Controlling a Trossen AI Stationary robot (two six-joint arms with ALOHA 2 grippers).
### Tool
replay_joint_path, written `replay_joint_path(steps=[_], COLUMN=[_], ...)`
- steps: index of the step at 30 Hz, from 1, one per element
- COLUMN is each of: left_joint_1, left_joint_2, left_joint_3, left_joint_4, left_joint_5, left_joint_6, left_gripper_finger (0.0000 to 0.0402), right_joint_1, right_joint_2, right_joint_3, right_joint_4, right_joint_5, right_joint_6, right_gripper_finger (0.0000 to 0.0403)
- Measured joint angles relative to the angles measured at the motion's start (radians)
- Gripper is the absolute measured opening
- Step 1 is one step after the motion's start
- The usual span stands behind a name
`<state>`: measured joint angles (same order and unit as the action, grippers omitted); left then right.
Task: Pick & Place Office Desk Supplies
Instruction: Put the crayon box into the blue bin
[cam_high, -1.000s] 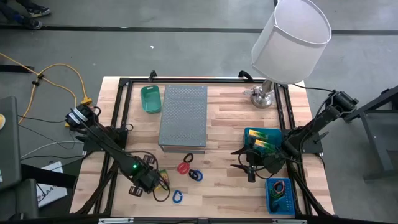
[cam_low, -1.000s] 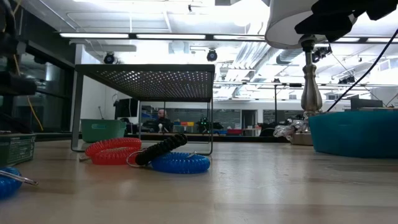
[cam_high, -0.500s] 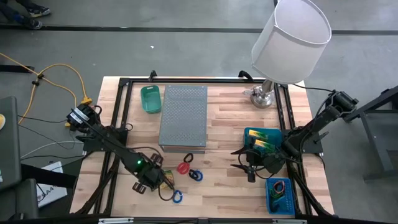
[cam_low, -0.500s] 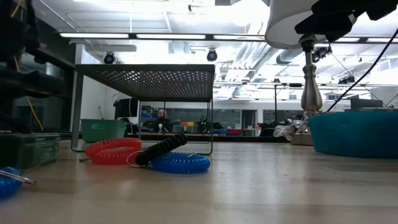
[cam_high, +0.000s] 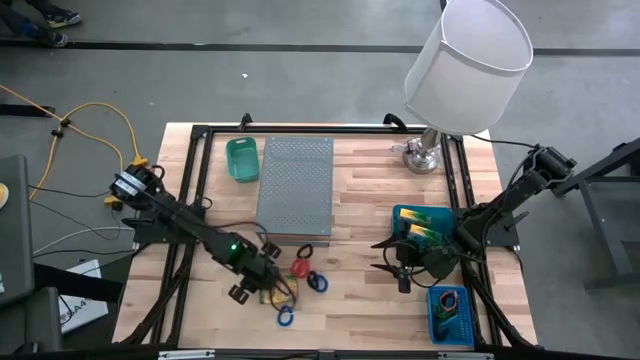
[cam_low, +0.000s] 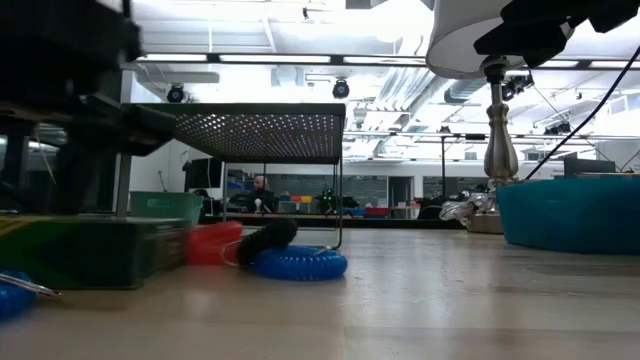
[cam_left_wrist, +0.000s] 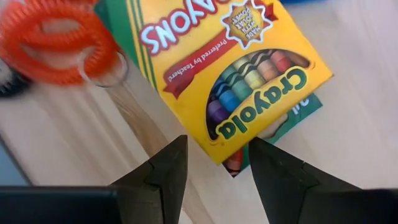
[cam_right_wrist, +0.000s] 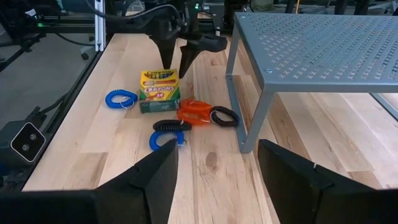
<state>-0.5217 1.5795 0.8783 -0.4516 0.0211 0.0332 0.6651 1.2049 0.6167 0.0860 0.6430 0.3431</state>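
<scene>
The left hand (cam_high: 268, 289) is moving low over the front of the counter (cam_high: 360, 310), its fingers (cam_left_wrist: 166, 171) spread apart and gripping nothing, pushing a crayon box (cam_left_wrist: 236, 81) along. In the left wrist view the yellow box is lying flat on the wood with a second, green-edged box peeking out beneath it, and the part-open jaws are pushing against its lower edge. A blue coil (cam_high: 284, 317) is lying just in front of that hand, nearest the counter's front edge. Just beside the box, an orange-red coil (cam_high: 298, 269) is resting on the counter, with a dark coil (cam_right_wrist: 172, 126) and another blue coil (cam_high: 316, 282) close beside it, and one more dark coil (cam_right_wrist: 224, 116) is lying near the leg of the grey rack (cam_high: 294, 185).

The right hand (cam_high: 398, 262) is waiting at the right side of the counter, well apart from the coils, its jaws released and empty. Just behind it a teal bin (cam_high: 402, 214) is holding yellow-green packets (cam_high: 424, 232), and in front of it a blue bin (cam_high: 437, 318) is holding small coloured items. Farther back, a green tray (cam_high: 241, 159) is sitting left of the rack, and a lamp (cam_high: 466, 65) is standing at the far right corner.
</scene>
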Motion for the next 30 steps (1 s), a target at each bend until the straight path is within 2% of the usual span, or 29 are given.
replay_joint_path(steps=[4, 12, 30], left_joint_1=[0.025, 0.031, -0.063], left_joint_2=[0.004, 0.004, -0.061], left_joint_3=[0.000, 0.000, 0.039], left_joint_4=[0.056, 0.063, -0.022], left_joint_5=[0.000, -0.012, -0.106], left_joint_6=[0.041, 0.057, -0.065], left_gripper_finger=[0.0161, 0.0161, 0.0161], right_joint_1=[0.000, 0.000, 0.000], right_joint_2=[0.000, 0.000, 0.000], right_joint_3=[0.000, 0.000, 0.000], right_joint_4=[0.000, 0.000, 0.000], right_joint_5=[0.000, 0.000, 0.000], right_joint_6=[0.000, 0.000, 0.000], right_gripper_finger=[0.0210, 0.0210, 0.0210])
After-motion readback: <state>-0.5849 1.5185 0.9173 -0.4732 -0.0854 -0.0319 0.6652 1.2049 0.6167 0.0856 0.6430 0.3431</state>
